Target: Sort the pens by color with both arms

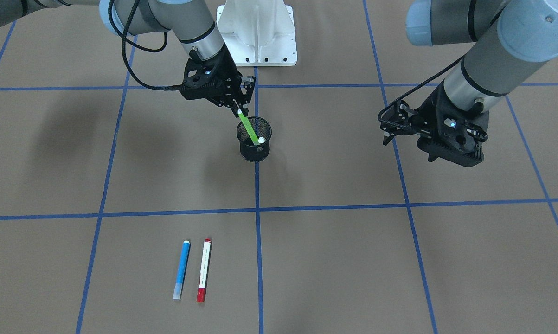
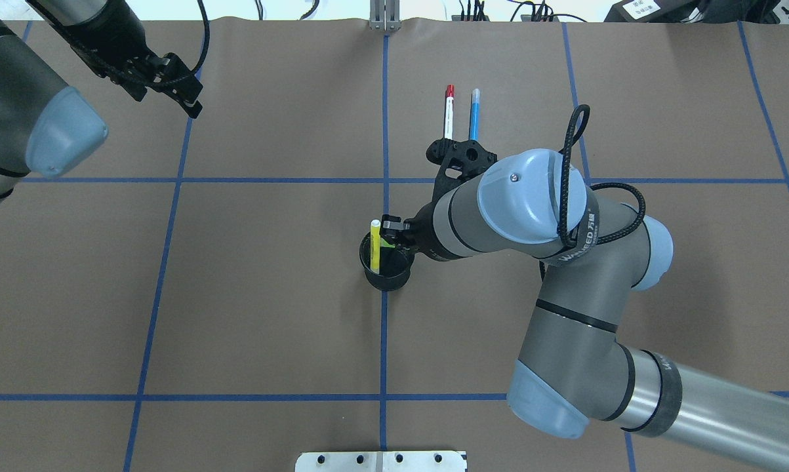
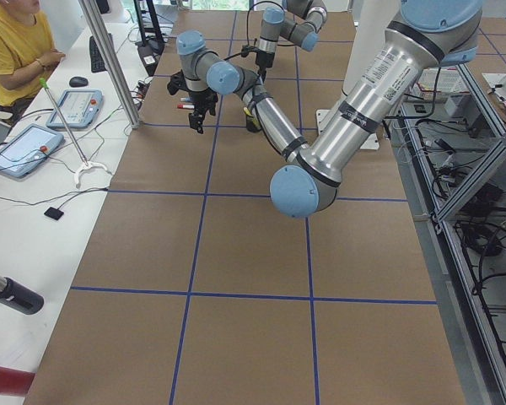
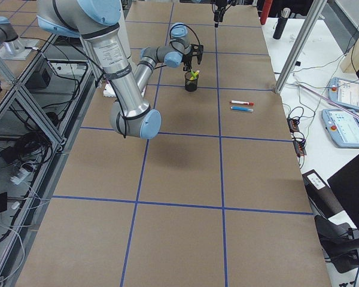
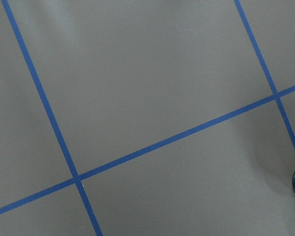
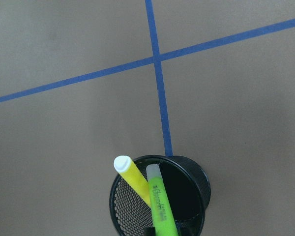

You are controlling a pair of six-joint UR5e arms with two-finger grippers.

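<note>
My right gripper (image 1: pixel 241 110) is clamped on the slim green marker pen (image 1: pixel 248 126), which leans in the black mesh cup (image 1: pixel 254 147) beside the yellow marker pen (image 6: pixel 132 178). My left gripper (image 1: pixel 384 129) hangs well aside, fingers apart. The blue marker pen (image 1: pixel 182 269) and the white red-capped pen (image 1: pixel 204 270) lie side by side on the brown table (image 1: pixel 353 260), well apart from the cup.

Near left arm (image 3: pixel 367 84), its gripper (image 3: pixel 195 123) above brown gridded table (image 3: pixel 236 253)

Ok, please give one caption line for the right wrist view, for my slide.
Green pen and yellow pen stand tilted inside the black mesh cup.
</note>
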